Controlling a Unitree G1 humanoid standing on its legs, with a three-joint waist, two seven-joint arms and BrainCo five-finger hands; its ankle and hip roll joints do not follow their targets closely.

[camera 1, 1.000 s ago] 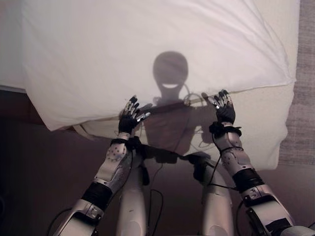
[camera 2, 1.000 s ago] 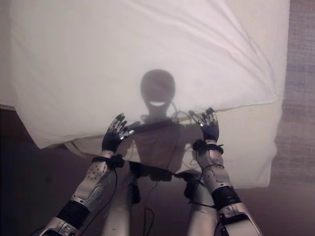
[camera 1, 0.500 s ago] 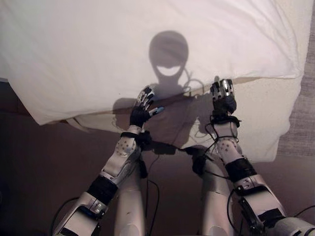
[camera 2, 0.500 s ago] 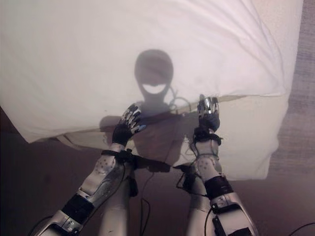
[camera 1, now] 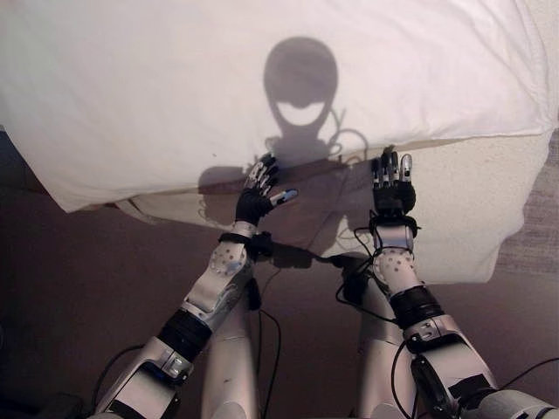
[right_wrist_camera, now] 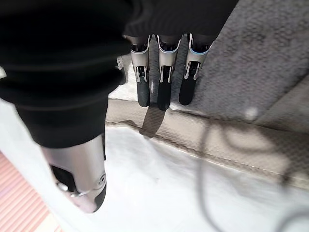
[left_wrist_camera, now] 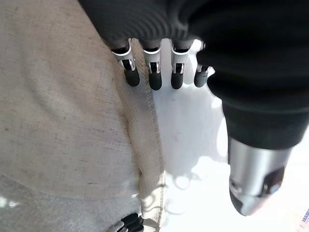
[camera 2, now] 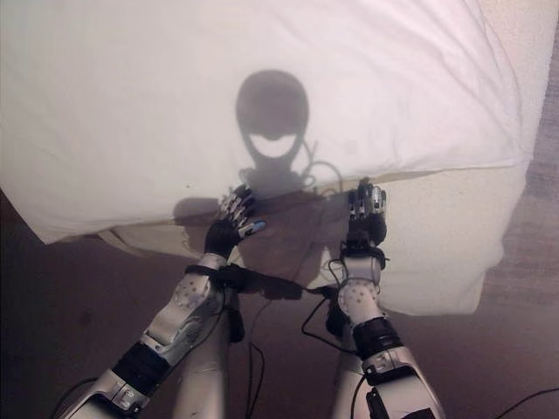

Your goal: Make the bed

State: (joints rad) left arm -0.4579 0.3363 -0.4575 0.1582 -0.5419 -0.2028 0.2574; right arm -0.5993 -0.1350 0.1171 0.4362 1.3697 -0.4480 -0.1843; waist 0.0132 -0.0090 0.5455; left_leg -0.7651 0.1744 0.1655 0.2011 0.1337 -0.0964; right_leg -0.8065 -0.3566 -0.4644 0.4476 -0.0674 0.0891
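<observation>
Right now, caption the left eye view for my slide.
Both open hands, left and right, reach the white duvet's near edge over the mattress.

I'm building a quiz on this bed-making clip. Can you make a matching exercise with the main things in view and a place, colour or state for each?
Column one:
1. white duvet
2. beige mattress
3. left hand
4. right hand

Column two:
A. fingers straight, at the bed's near edge, on the side nearer the bed's corner
B. lies across the top of the bed, its near edge overhanging on the robot's left
C. thumb spread out to the side, at the duvet's near edge
D. bare along the near edge, below the duvet

Pairs: 1-B, 2-D, 3-C, 4-A
</observation>
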